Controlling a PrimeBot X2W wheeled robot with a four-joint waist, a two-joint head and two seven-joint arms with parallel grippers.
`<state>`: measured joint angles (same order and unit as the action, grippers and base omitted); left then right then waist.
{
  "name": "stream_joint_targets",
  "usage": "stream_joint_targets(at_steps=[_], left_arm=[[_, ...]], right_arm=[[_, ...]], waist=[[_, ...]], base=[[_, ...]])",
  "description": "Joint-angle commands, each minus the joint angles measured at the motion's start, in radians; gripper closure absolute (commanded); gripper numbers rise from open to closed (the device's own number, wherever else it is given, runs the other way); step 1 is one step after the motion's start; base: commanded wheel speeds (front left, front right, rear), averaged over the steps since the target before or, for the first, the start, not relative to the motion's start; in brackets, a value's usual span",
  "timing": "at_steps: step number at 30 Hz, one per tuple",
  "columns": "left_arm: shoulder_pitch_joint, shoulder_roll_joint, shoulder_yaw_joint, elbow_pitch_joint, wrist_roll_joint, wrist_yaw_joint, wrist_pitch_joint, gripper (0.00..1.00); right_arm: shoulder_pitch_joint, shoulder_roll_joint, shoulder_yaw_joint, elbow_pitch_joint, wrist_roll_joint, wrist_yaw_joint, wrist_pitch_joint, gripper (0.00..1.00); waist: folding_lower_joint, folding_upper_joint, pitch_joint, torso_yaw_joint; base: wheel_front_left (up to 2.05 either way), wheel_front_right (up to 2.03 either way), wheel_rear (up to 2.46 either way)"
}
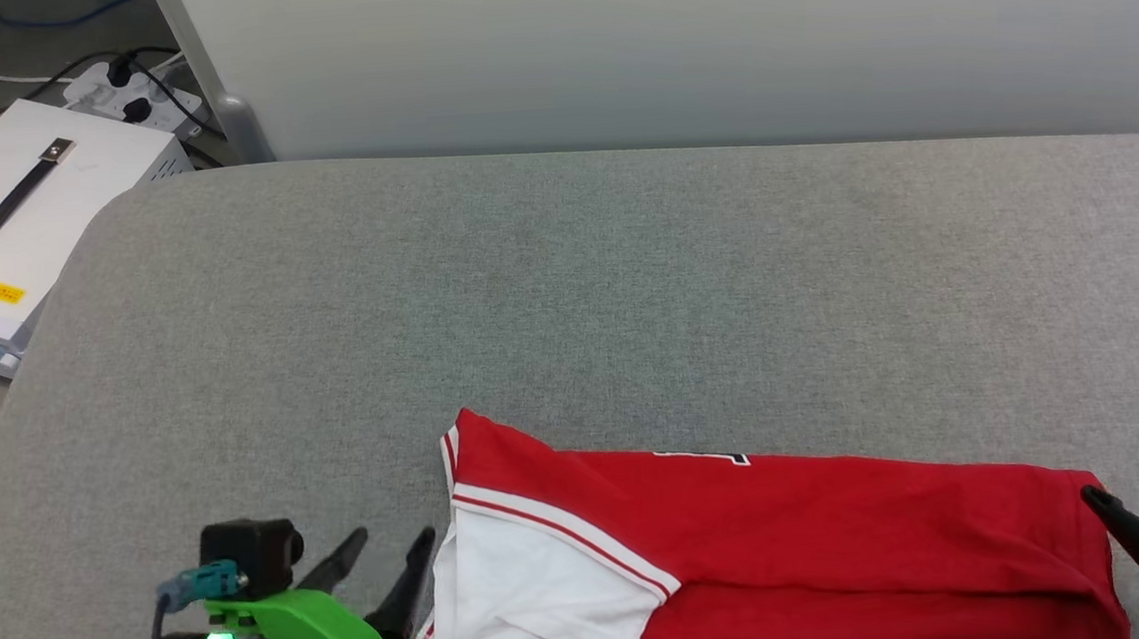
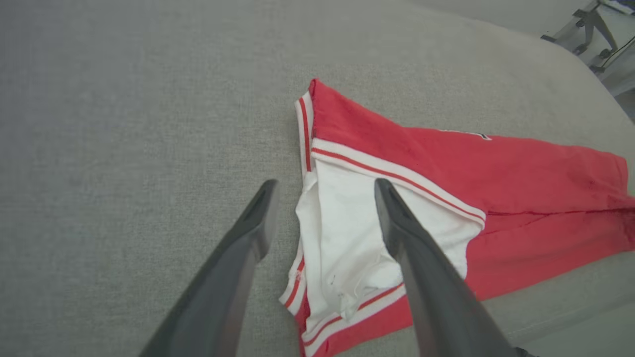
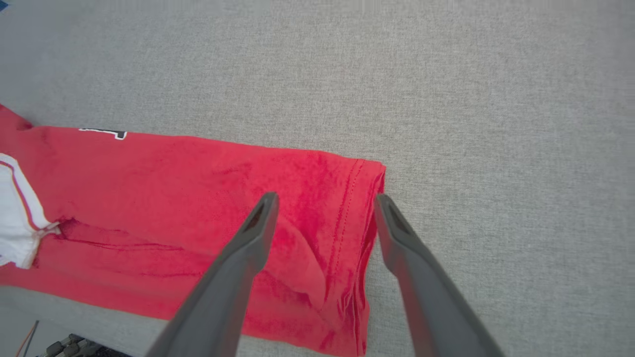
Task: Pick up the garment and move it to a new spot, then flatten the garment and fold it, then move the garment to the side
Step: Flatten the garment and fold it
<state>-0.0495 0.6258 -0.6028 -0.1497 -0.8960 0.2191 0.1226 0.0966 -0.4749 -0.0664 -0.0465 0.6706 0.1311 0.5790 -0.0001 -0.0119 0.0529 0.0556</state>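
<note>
A grey padded surface (image 1: 567,290) carries the garment (image 1: 795,534), which lies along its near edge as a long red band doubled lengthwise, well apart from the white box (image 1: 31,217) on the floor at far left. With the lengthwise fold apparently laid, the step in hand looks like the next fold, end toward end. It would go best with both ends taken at the same height and through every layer, then carried over together so the band does not twist or slide off the near edge. The loose sleeve should be kept tucked inside the fold, not dragged out by a finger.

The left gripper (image 1: 392,537), on its green mount at lower left, angles up and rightward at the collar end. Its fingers are spread wide and grip nothing: one lies over bare grey fabric, the other over the white sleeve (image 2: 357,233). The right gripper (image 1: 1123,493), ahead of a pale forearm at the lower right edge, points up and leftward with its fingers likewise apart, straddling the stitched hem (image 3: 354,208) at the garment's corner. No fingertip actually rests on the cloth. A sliver of black white-edged lettering (image 1: 704,457) peeps over the far fold.
</note>
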Motion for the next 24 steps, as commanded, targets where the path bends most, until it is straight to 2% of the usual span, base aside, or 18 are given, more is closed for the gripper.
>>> stream_joint_targets(at_steps=[1, 4, 10, 13, 15, 18, 21, 24], left_arm=[[-0.002, -0.004, 0.02, -0.015, 0.02, 0.016, -0.036, 0.0], [-0.013, -0.024, 0.063, -0.036, 0.058, 0.034, -0.143, 0.0], [-0.024, -0.064, 0.108, 0.008, 0.146, 0.041, -0.34, 0.0], [-0.022, -0.107, 0.159, 0.037, 0.196, 0.043, -0.379, 0.0], [-0.019, -0.138, 0.21, 0.042, 0.276, 0.033, -0.383, 0.0], [0.004, -0.203, 0.29, 0.031, 0.355, 0.001, -0.384, 0.0], [0.025, -0.259, 0.354, 0.043, 0.405, -0.057, -0.384, 0.0], [0.029, -0.289, 0.396, 0.066, 0.445, -0.113, -0.384, 0.0]], right_arm=[[-0.009, 0.019, -0.018, -0.02, -0.009, 0.0, 0.018, 0.0], [-0.012, 0.067, -0.068, -0.056, -0.056, 0.0, 0.08, 0.0], [-0.018, 0.177, -0.152, -0.084, -0.186, 0.0, 0.182, 0.0], [-0.023, 0.226, -0.192, -0.082, -0.242, 0.0, 0.202, 0.0], [-0.029, 0.258, -0.215, -0.074, -0.274, 0.0, 0.214, 0.0], [-0.037, 0.287, -0.243, -0.055, -0.303, 0.0, 0.218, 0.0], [-0.033, 0.296, -0.262, -0.02, -0.326, 0.0, 0.218, 0.0], [-0.025, 0.297, -0.264, 0.021, -0.333, 0.0, 0.213, 0.0]], waist=[[0.0001, 0.0119, -0.006, 0.002], [0.0001, 0.0119, -0.007, 0.005], [0.0001, 0.0119, 0.011, 0.013], [0.0001, 0.0119, 0.028, 0.018], [0.0001, 0.0119, 0.043, 0.02], [0.0001, 0.0119, 0.064, 0.024], [0.0001, 0.0119, 0.08, 0.031], [0.0001, 0.0119, 0.085, 0.034]], base=[[0.0, 0.0, 0.0], [0.0, 0.0, 0.0], [0.0, 0.0, 0.0], [0.0, 0.0, 0.0], [0.0, 0.0, 0.0], [0.0, 0.0, 0.0], [0.0, 0.0, 0.0], [0.0, 0.0, 0.0]])
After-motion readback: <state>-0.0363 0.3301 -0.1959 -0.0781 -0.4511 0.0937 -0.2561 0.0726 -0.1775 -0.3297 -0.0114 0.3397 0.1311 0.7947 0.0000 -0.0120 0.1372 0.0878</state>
